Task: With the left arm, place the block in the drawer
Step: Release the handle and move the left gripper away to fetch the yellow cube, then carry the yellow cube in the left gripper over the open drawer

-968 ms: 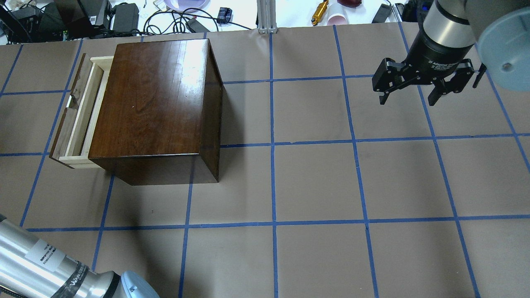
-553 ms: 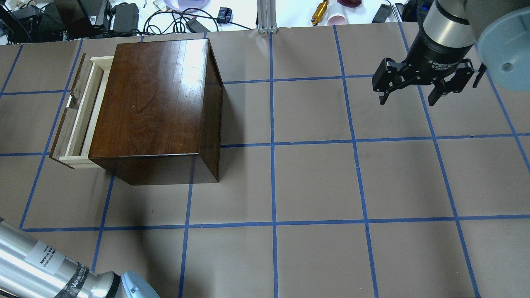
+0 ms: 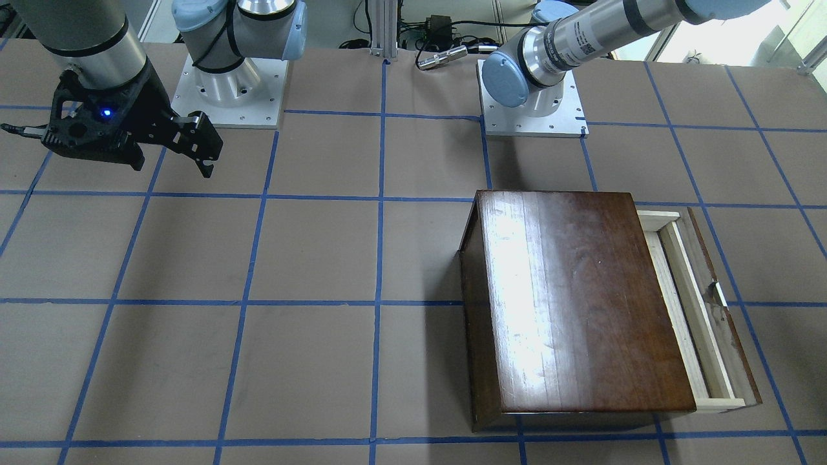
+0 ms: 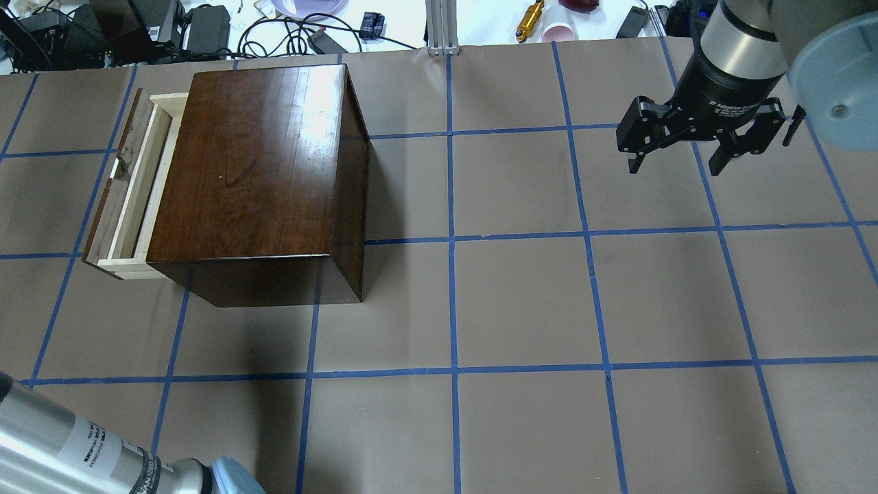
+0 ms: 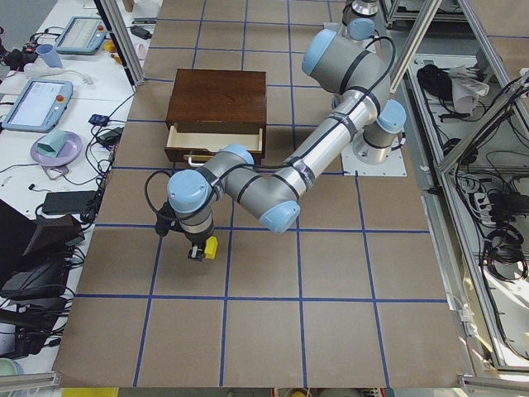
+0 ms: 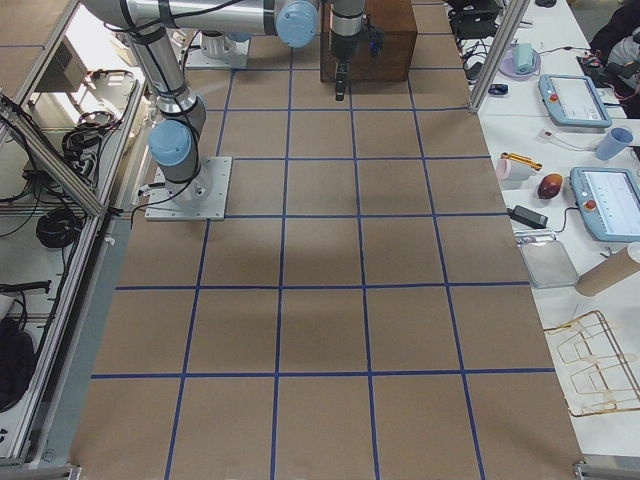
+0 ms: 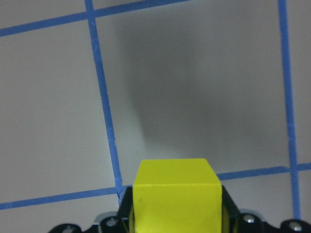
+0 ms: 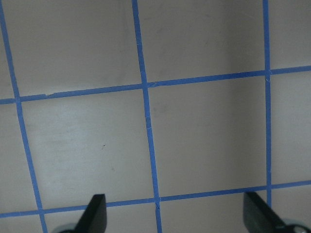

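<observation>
The yellow block (image 7: 176, 194) sits between my left gripper's fingers at the bottom of the left wrist view, above the brown table. In the exterior left view the left gripper (image 5: 197, 251) is shut on the block (image 5: 211, 246), well in front of the drawer's dark front panel. The drawer (image 4: 137, 185) of pale wood stands pulled out of the dark wooden box (image 4: 254, 165); it also shows in the front-facing view (image 3: 694, 310) and looks empty. My right gripper (image 4: 675, 163) is open and empty, far to the right.
Of the left arm only the forearm (image 4: 68, 446) shows in the overhead view, at the bottom left corner. Blue tape lines grid the brown table. Cables, cups and tablets lie on the white bench (image 4: 288, 20) beyond the table's far edge.
The left forearm has slid down and to the right at the overhead view's bottom corner. The right arm, box and drawer have not moved.
</observation>
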{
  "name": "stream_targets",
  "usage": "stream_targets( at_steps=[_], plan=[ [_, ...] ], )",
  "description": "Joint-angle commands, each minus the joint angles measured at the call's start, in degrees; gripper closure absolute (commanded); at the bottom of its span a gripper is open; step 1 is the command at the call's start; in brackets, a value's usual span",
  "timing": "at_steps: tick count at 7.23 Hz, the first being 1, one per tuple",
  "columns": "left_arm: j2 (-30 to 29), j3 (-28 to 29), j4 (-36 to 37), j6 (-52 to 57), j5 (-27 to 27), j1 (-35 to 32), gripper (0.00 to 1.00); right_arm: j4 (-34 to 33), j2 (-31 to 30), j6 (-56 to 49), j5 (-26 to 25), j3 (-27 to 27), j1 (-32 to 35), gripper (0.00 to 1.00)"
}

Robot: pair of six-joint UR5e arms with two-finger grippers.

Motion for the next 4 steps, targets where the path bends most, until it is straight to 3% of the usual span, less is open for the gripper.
stream_targets(
  at_steps=[1,4],
  plan=[
    [6.7,-0.1,-9.4,-8.0,-0.3,-4.2,1.00,0.0,0.0,0.0,0.1,-0.1,-0.1,0.00],
    [11.4,-0.9,-14.7,-17.4,-0.4,-12.0,1.00,0.0,0.0,0.0,0.1,-0.1,0.0,0.00]
  ],
)
